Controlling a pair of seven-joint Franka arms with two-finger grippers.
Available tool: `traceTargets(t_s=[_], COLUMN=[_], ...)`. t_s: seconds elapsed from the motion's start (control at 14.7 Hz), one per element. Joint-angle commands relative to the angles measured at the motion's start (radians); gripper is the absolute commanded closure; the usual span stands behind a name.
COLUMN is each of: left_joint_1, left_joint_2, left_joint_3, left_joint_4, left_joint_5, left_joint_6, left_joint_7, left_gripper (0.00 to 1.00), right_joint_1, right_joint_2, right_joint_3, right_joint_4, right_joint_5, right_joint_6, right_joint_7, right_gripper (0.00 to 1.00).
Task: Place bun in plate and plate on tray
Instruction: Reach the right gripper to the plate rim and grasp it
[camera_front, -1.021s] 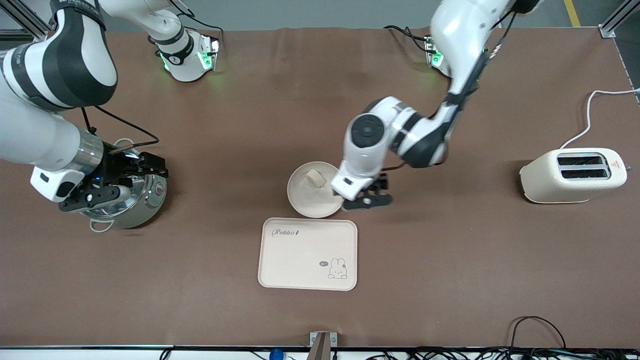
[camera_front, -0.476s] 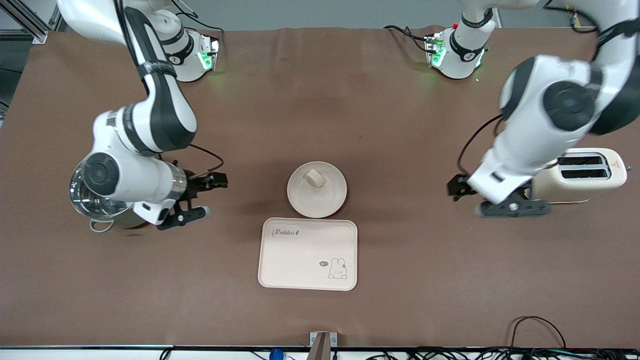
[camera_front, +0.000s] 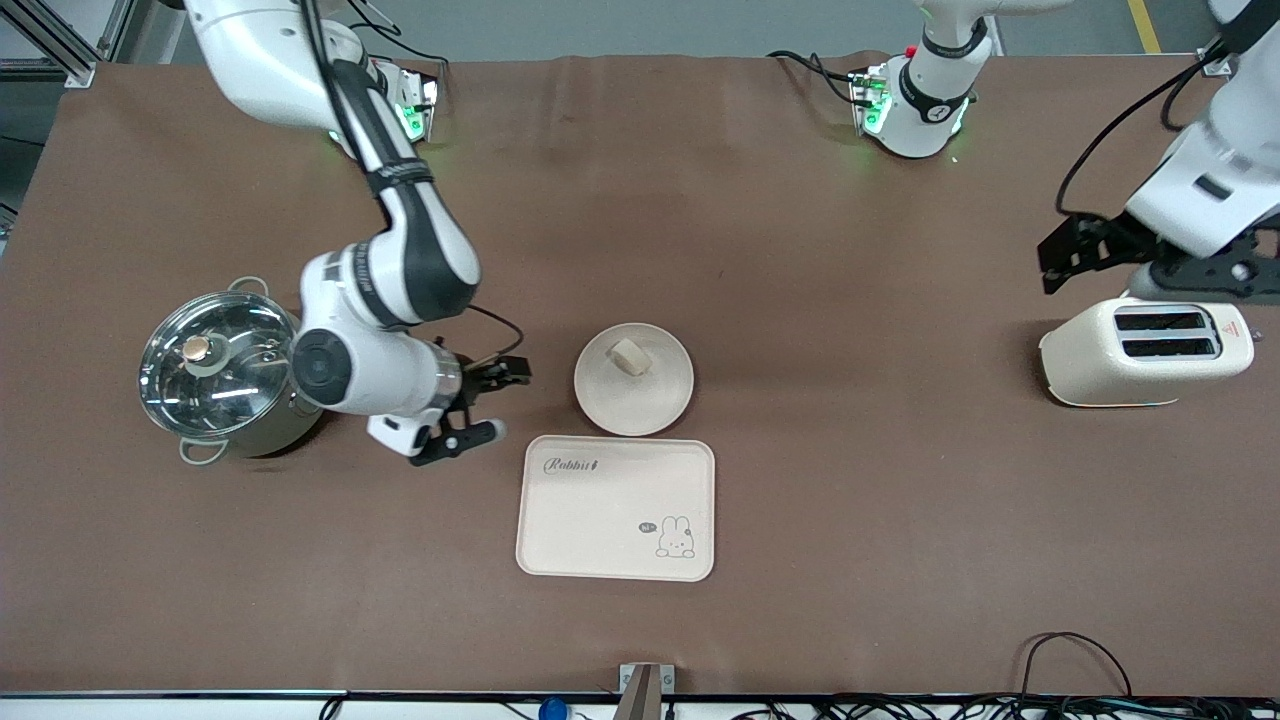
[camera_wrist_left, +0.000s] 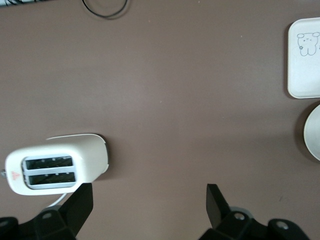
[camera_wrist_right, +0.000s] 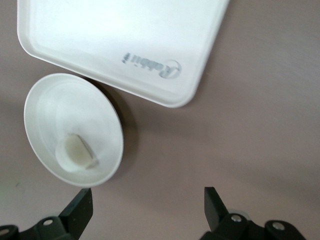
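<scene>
1. Closing on the plate (camera_front: 634, 380) from the side, the right gripper (camera_front: 480, 405), fingers apart and empty beside the plate toward the steel pot (camera_front: 218, 372), could shove it or tip the rim.
2. That would roll the bun (camera_front: 628, 355), which lies in the plate, long axis slanting toward the tray (camera_front: 616, 508).
3. Left gripper (camera_front: 1150, 265) moves, spread wide, over the toaster (camera_front: 1147, 351).

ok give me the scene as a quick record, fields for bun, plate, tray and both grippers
bun: in the plate
plate: on the table, just farther from the front camera than the tray, not on it
tray: nothing on it
right gripper: open, well above the table beside the plate, toward the pot
left gripper: open, over the toaster
remaining: plate onto tray
</scene>
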Motion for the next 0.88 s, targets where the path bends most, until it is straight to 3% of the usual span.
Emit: traceTargets(t_s=[0.0, 0.2, 0.48, 0.75, 0.82], left_joint_1=[0.011, 0.021, -0.045, -0.036, -0.038], left_joint_2=[-0.009, -0.009, 0.006, 0.011, 0.015], left_joint_3=[-0.002, 0.002, 0.093, 0.09, 0.088], left_joint_4=[0.003, 0.012, 0.044, 0.056, 0.078], left_joint_5=[-0.013, -0.045, -0.052, -0.091, -0.088], left_joint_6=[-0.017, -0.024, -0.022, -0.033, -0.053], left_joint_7=[0.042, 0.045, 0.037, 0.042, 0.042], left_gripper=[0.0, 0.0, 0.0, 0.0, 0.0], right_joint_1=[0.06, 0.103, 0.106, 0.109, 0.108], right_joint_2=[0.048, 0.15, 0.185, 0.184, 0.184], right_joint_3=[-0.011, -0.008, 0.032, 0.035, 0.035], right_joint_4=[0.008, 0.011, 0.007, -0.01, -0.012], right_joint_5=[0.034, 0.047, 0.102, 0.102, 0.102], right_joint_6=[0.103, 0.267, 0.274, 0.257, 0.257], right_joint_7=[0.0, -0.008, -0.008, -0.003, -0.003], right_gripper=[0.14, 0.23, 0.28, 0.29, 0.35])
